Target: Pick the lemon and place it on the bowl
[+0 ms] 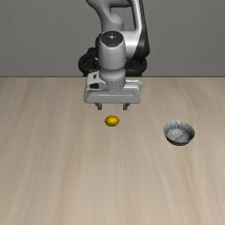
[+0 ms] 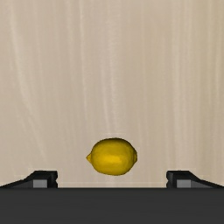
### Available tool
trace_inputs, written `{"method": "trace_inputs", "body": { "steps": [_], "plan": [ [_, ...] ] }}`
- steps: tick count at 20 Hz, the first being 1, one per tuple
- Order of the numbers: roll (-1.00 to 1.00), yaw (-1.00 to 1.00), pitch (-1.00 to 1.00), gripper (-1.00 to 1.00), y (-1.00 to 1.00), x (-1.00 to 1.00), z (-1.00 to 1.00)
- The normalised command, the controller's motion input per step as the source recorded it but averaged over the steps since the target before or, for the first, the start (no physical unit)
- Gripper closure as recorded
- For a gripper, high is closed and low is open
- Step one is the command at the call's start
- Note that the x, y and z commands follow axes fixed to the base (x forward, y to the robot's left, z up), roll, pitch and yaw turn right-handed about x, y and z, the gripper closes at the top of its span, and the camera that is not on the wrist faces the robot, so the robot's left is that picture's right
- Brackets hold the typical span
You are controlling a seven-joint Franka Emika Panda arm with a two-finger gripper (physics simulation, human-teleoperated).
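The lemon (image 1: 112, 121) lies on the wooden table (image 1: 53, 167), near its middle. My gripper (image 1: 113, 107) hangs just above it, a little to the far side, with the fingers pointing down. In the wrist view the lemon (image 2: 112, 157) sits between the two fingertips (image 2: 42, 179), apart from both. I read the fingers as spread wide, with nothing in their hold. The grey bowl (image 1: 178, 134) stands on the table toward the exterior view's right of the lemon, well apart from it and slightly farther from the robot's base.
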Motion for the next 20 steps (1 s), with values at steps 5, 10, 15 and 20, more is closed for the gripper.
{"method": "trace_inputs", "body": {
  "steps": [5, 10, 15, 20],
  "plan": [
    [0.0, 0.0, 0.0, -1.0, 0.0, 0.0, -1.0],
    [0.0, 0.0, 0.0, 1.0, 0.0, 0.0, -0.2],
    [0.0, 0.0, 0.0, 1.0, 0.0, 0.0, 0.0],
    [0.0, 0.0, 0.0, 1.0, 0.0, 0.0, 0.4]
  ]
}}
